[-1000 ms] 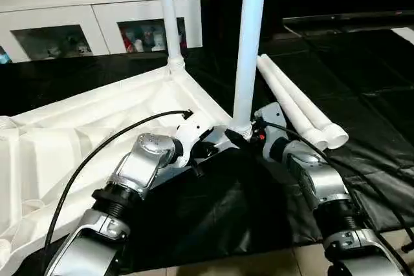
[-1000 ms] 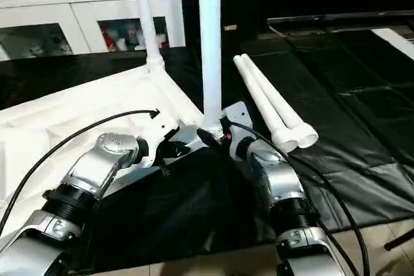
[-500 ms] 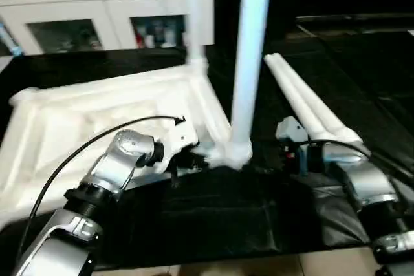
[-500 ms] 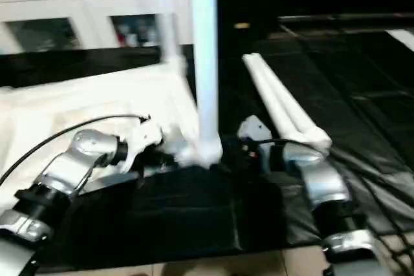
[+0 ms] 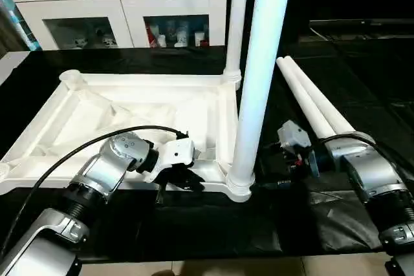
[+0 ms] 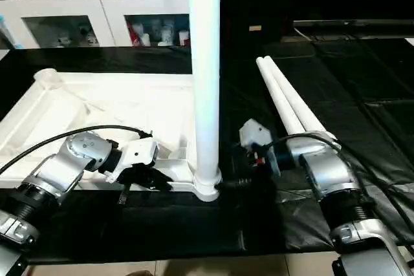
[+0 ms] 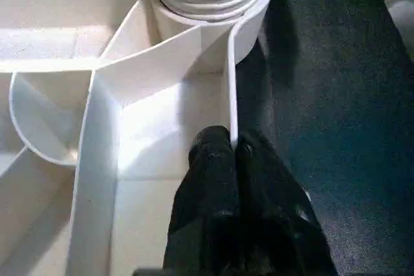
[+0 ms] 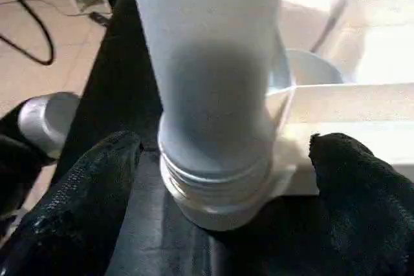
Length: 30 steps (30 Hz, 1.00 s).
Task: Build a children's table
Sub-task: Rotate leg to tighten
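The children's table lies upside down on the black mat as a white ribbed top (image 5: pixel 129 111). One leg (image 5: pixel 259 75) stands upright in the near right corner socket (image 5: pixel 238 187). A second leg (image 5: pixel 236 17) stands in the far right corner. Two more legs (image 5: pixel 312 105) lie loose on the mat to the right. My left gripper (image 5: pixel 183 181) is shut on the top's thin rim wall (image 7: pixel 231 95) just left of the near socket. My right gripper (image 5: pixel 270 169) is open just right of that leg's base, with its fingers (image 8: pixel 84 179) apart on either side of the leg (image 8: pixel 207 82) and not touching it.
A white cabinet (image 5: pixel 123 4) with glass doors stands at the back, behind the table top. Black matting (image 5: pixel 362 50) covers the work surface to the right. Light floor tiles (image 5: pixel 226 268) show along the near edge.
The camera has shifted. My right gripper has let go of the near leg's base, opened and drawn back slightly to the right. The left gripper keeps its hold on the rim.
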Motion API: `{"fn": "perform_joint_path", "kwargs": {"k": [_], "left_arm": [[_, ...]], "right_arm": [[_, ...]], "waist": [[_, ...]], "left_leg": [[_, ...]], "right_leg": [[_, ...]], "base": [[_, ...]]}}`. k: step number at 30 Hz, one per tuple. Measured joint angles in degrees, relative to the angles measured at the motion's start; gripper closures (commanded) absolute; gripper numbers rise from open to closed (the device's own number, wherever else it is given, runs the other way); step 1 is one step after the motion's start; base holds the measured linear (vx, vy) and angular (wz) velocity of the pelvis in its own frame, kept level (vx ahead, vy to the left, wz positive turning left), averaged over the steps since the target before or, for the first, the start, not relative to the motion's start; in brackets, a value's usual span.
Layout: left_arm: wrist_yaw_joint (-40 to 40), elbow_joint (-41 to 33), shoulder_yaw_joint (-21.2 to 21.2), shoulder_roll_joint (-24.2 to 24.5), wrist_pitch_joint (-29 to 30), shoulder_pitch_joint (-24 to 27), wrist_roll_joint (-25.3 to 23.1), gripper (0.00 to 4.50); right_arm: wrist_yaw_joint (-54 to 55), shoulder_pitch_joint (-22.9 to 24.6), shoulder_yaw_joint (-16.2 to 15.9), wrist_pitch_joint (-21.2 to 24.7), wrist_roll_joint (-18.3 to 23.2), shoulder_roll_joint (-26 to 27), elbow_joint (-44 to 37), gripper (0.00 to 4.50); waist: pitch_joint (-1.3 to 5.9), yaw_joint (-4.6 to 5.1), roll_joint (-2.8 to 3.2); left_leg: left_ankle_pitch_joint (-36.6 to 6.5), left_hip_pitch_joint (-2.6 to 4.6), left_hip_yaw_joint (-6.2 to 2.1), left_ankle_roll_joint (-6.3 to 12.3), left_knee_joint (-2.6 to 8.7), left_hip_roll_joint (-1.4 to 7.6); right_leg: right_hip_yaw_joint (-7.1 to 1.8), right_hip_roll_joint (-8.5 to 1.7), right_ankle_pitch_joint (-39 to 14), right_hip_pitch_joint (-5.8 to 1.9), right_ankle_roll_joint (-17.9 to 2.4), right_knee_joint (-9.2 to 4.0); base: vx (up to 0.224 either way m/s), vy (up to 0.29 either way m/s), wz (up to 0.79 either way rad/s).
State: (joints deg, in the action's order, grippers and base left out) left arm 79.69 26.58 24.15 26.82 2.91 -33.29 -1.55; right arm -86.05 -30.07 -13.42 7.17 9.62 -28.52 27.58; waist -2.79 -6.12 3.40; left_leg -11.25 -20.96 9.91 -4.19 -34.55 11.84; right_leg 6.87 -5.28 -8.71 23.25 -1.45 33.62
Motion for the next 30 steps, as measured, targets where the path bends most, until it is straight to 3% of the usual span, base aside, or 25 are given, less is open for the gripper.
{"fn": "perform_joint_path", "kwargs": {"k": [1, 4, 19, 26, 30], "left_arm": [[0.09, 0.03, 0.02, 0.0, -0.17, 0.0, 0.0, 4.5], [0.15, 0.03, 0.16, -0.06, -0.56, 0.0, 0.0, 4.5], [0.42, 0.03, 0.49, -0.1, -0.9, -0.06, 0.12, 4.5], [-0.03, 0.05, 0.32, -0.72, 0.44, -0.06, 0.22, 4.5], [-3.52, 0.47, -1.44, -2.54, 5.02, 0.08, 0.55, 4.5]], "right_arm": [[-0.15, 0.07, -0.23, -0.01, -0.01, 0.38, 0.0, 0.34], [-0.05, 0.2, -0.83, -0.2, -0.06, 2.0, 0.01, 0.43], [0.61, 0.17, -1.04, -0.23, 0.06, 3.55, 0.43, 1.78], [1.18, 0.97, -0.48, 1.62, 0.8, 3.47, -0.25, 1.89], [7.94, 3.51, 2.01, 4.35, 1.08, 5.31, -2.56, 1.91]], "waist": [[0.0, -0.04, 0.0], [0.0, -0.22, 0.0], [0.01, -0.4, 0.0], [0.04, -0.57, 0.05], [0.06, -0.28, 0.03]], "left_leg": [[0.0, 0.0, 0.0, 0.0, 0.0, 0.0], [0.0, -0.01, 0.0, 0.0, 0.0, 0.0], [0.0, -0.01, 0.0, 0.0, -0.04, 0.0], [0.0, 0.0, 0.0, 0.0, -0.05, 0.0], [0.01, 0.12, 0.01, -0.01, -0.11, -0.01]], "right_leg": [[0.0, 0.0, 0.0, 0.0, 0.0, 0.0], [0.0, 0.0, 0.0, 0.0, 0.01, 0.01], [-0.01, -0.01, -0.01, -0.01, 0.01, 0.02], [-0.01, -0.02, -0.01, -0.06, 0.01, 0.02], [-0.1, -0.02, -0.02, -0.16, 0.03, 0.15]], "base": [[0.0, 0.0, 0.0], [0.0, 0.0, 0.0], [0.0, 0.0, 0.0], [0.0, 0.0, 0.0], [0.0, 0.0, 0.0]]}}
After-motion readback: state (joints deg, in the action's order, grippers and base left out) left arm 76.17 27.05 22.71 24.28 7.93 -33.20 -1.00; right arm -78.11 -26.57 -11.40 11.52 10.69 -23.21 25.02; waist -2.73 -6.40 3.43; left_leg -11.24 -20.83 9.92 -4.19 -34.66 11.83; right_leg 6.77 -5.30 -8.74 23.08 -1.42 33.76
